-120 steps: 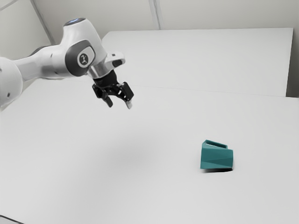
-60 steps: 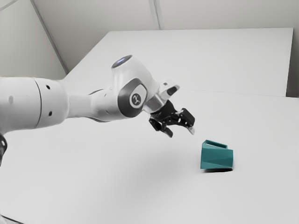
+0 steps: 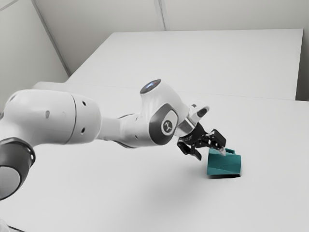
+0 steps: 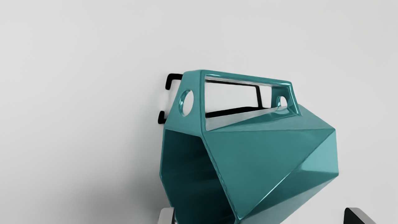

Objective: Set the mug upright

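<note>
While my black two-finger gripper (image 3: 210, 154) hangs at the mouth end of the teal, faceted, glossy mug (image 4: 264, 155), its fingers stand wide apart. Mug position: on its side on the smooth white table (image 3: 120, 193), not upright. Its dark, angular mouth (image 4: 192, 174) faces the exterior view's left; one fingertip overlaps the rim in the wrist view, contact undetermined. Beyond, farther from my fingertips: the teal, angular handle (image 4: 248, 78), black shadow beside it. Farthest: white table top (image 3: 231, 14).
</note>
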